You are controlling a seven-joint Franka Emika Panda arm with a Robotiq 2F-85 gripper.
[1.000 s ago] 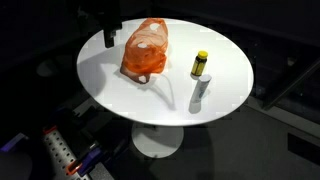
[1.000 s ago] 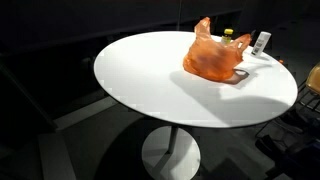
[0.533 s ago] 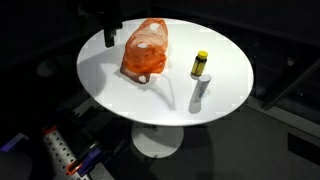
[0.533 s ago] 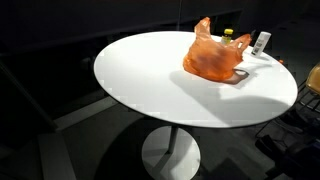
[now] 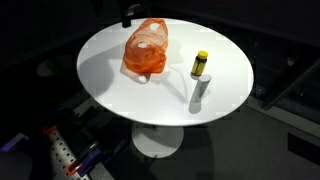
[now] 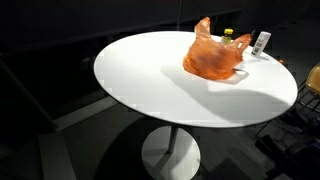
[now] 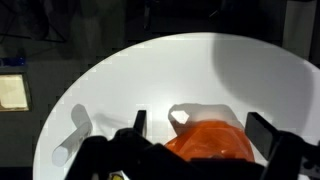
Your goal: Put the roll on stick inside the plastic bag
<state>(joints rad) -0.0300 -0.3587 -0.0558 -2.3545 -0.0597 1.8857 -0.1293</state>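
Two risks stood out to me. First, the orange plastic bag (image 5: 145, 52) sat slumped on the round white surface (image 5: 110, 85) with no mouth that I could make out. The stick could therefore have slid off the crumpled film instead of dropping inside, and pushing at it could have dragged the light bag along. Second, what I took for the roll-on stick (image 5: 200, 93), a white tube standing on its end, looked easy to tip over. A pinch off its middle could have sent it toward the near right edge. A small yellow-capped bottle (image 5: 200, 64) stood just beyond it, so a careless approach could have toppled that, or I could have picked up the wrong item.

My end effector (image 7: 201, 128) was released, its fingers (image 7: 140, 124) spread wide with nothing between them, hanging above the far side of the surface. In the wrist view the bag lay directly below me, while the roll-on stick (image 7: 72, 135) lay well off to the left, apart from the bag. In an exterior view it rested on the near right part of the surface, with the bag roughly between it and my end effector.
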